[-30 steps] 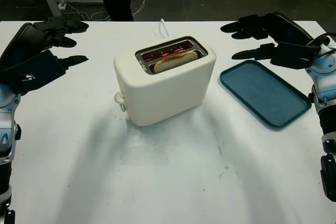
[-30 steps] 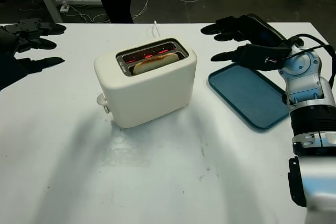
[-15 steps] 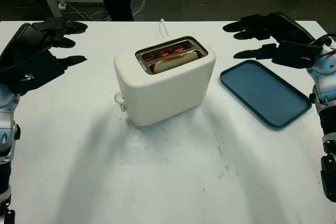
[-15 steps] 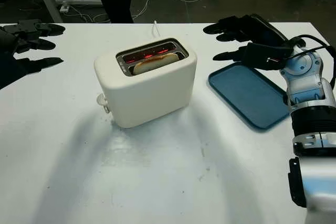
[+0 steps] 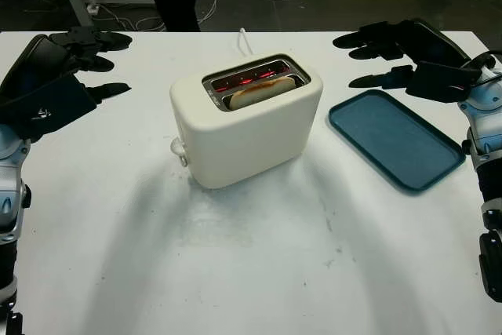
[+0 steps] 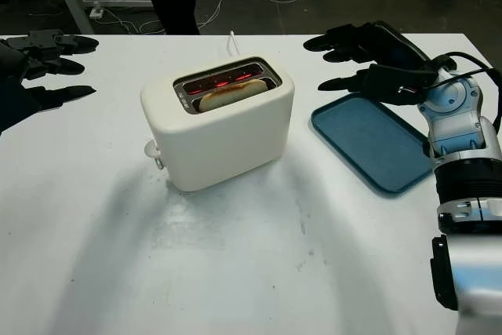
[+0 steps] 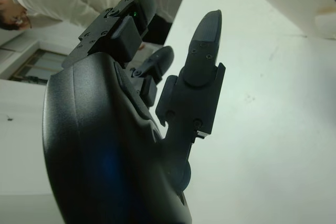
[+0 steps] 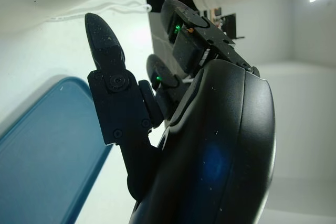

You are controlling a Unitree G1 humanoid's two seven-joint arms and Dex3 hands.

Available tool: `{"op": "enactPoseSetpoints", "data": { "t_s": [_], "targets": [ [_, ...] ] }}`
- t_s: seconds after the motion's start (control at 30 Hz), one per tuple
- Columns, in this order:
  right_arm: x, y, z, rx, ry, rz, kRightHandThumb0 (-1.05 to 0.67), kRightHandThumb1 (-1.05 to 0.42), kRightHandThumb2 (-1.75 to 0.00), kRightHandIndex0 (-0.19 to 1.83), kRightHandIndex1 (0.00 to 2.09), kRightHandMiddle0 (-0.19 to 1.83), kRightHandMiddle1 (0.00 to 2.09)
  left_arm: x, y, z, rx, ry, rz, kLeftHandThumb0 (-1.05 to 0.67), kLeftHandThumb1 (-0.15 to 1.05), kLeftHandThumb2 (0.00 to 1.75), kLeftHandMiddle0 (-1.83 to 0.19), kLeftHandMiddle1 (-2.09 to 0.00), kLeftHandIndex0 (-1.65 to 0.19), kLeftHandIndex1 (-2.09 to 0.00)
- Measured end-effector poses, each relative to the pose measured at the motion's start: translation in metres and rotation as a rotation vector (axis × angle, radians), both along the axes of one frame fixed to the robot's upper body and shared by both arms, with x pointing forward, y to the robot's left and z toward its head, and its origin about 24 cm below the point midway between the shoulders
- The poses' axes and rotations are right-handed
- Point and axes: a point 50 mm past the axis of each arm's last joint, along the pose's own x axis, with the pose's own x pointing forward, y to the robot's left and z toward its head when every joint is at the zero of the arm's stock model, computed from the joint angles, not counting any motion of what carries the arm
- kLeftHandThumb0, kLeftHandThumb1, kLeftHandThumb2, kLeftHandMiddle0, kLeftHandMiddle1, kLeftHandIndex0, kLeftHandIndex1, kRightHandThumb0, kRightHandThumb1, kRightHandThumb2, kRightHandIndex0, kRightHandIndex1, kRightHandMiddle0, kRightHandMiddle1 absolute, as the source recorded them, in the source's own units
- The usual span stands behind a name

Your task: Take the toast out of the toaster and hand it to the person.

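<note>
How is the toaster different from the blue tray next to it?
The toaster is cream-white, while the blue tray is dark blue. The toaster is a tall, rounded box; the tray is flat and shallow. The toaster holds a slice of toast in its slot, with red glowing inside, while the tray holds nothing. Both sit on the white table, untouched by either hand.

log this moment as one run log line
toast: in toaster | left hand: open, left of toaster | right hand: open, above tray
</note>
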Motion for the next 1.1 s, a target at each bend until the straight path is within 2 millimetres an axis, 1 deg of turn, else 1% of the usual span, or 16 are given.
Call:
{"op": "enactPoseSetpoints", "data": {
  "t_s": [0.27,0.57,0.77,0.87,1.1],
  "targets": [
    [0.0,0.0,0.0,0.0,0.0,0.0,-0.45,-0.81,0.0,0.7,0.0,0.65,0.0,0.0001,0.0003,-0.0002,0.002,0.001,0.003,-0.34,0.91,0.02,-0.44,-0.6,-0.57,-0.16],
    [0.0004,0.0019,-0.0014,-0.01,0.006,0.005,-0.5,-0.82,0.0,0.71,0.01,0.66,0.0,0.0005,0.0002,-0.0006,0.001,0.005,0.003,-0.37,0.92,0.03,-0.42,-0.59,-0.56,-0.13],
    [0.0005,0.0024,-0.0019,-0.014,0.007,0.006,-0.49,-0.82,0.0,0.71,0.01,0.66,0.0,0.0029,-0.0021,0.0036,0.0,0.001,0.003,-0.37,0.92,0.02,-0.45,-0.58,-0.58,-0.13],
    [0.0007,0.0015,-0.0031,-0.013,0.012,0.004,-0.48,-0.82,0.0,0.71,0.01,0.66,0.0,0.0032,-0.003,0.0034,0.002,0.002,-0.001,-0.35,0.92,0.02,-0.45,-0.57,-0.58,-0.12],
    [0.0008,0.0013,-0.0033,-0.012,0.013,0.004,-0.51,-0.83,0.0,0.7,0.0,0.65,0.0,0.0048,-0.0012,0.0015,-0.003,0.011,0.002,-0.37,0.91,0.01,-0.46,-0.57,-0.59,-0.11]
  ]
}}
